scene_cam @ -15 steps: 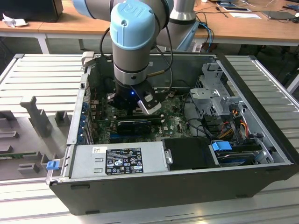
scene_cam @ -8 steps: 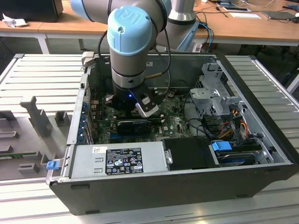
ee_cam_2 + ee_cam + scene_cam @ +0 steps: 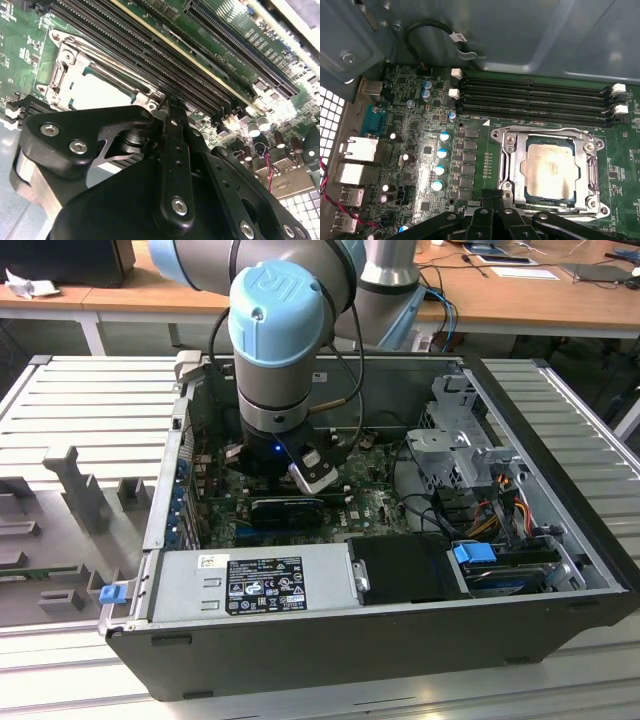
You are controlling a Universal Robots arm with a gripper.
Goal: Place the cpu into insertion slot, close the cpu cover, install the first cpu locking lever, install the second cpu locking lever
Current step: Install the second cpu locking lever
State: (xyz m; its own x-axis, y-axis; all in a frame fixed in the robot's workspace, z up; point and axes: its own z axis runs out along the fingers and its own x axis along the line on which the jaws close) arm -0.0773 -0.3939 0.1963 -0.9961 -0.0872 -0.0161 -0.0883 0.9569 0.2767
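The cpu point(image 3: 551, 167), a dull silver square, lies flat in the insertion slot point(image 3: 496, 134) on the green board. The cpu cover point(image 3: 516, 165), a metal frame with a square window, lies down around it. In the second wrist view the cpu point(image 3: 95, 92) shows as a bright patch inside the cover point(image 3: 60, 75). My gripper point(image 3: 493, 196) hangs just off one edge of the socket, its black fingers point(image 3: 485, 220) pressed together with nothing seen between them. Its tip point(image 3: 172, 102) sits right by a socket corner. In the exterior view my arm point(image 3: 275, 380) reaches down into the open computer case.
Long black memory slots point(image 3: 535, 100) run beside the socket. Capacitors point(image 3: 440, 155) and rear ports point(image 3: 355, 165) stand on its other side, and a black cable point(image 3: 435, 30) loops by the case wall. A power supply point(image 3: 255, 580) and drive cage point(image 3: 460, 440) crowd the case.
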